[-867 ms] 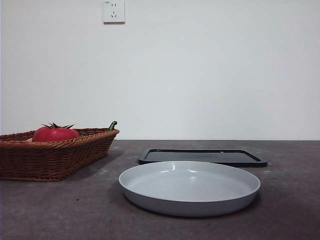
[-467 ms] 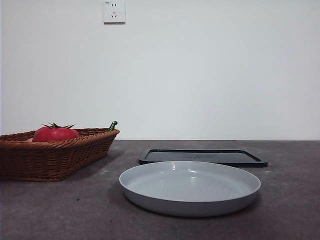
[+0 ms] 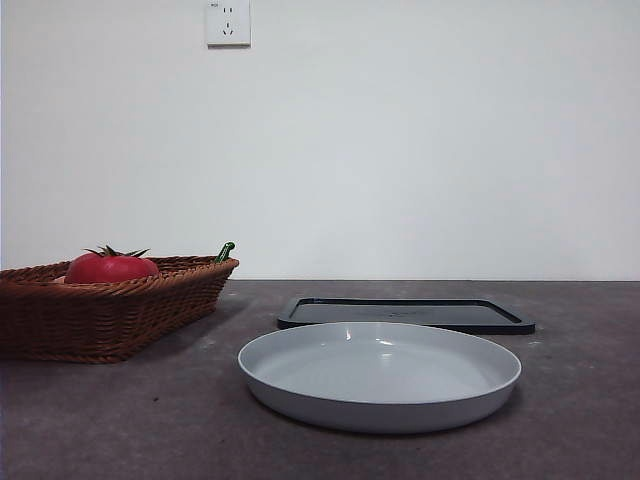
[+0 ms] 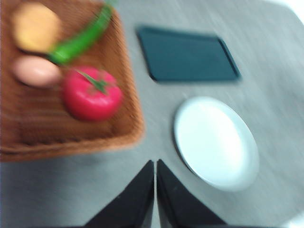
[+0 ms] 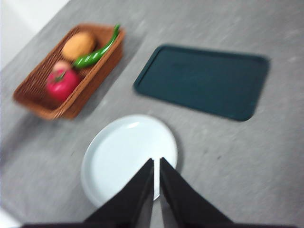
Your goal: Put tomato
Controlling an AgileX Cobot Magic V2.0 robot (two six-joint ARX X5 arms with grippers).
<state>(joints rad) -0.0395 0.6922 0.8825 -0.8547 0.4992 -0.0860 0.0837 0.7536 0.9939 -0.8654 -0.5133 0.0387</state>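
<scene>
Plain white wall (image 3: pixel 420 150), white power socket (image 3: pixel 227 22) high up, grey speckled tabletop (image 3: pixel 120 420)

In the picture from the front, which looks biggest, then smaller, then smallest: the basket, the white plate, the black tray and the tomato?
1. White plate, though it sits nearest the camera.
2. Basket, which looks bigger than the black tray, though the basket is cut off at the edge.
3. Tomato, smallest.

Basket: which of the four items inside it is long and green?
The green pepper in the basket: long, thin and green, with its tip over the rim. The tomato is round and red, the orange-yellow fruit and the pale pink item are rounded.
</scene>
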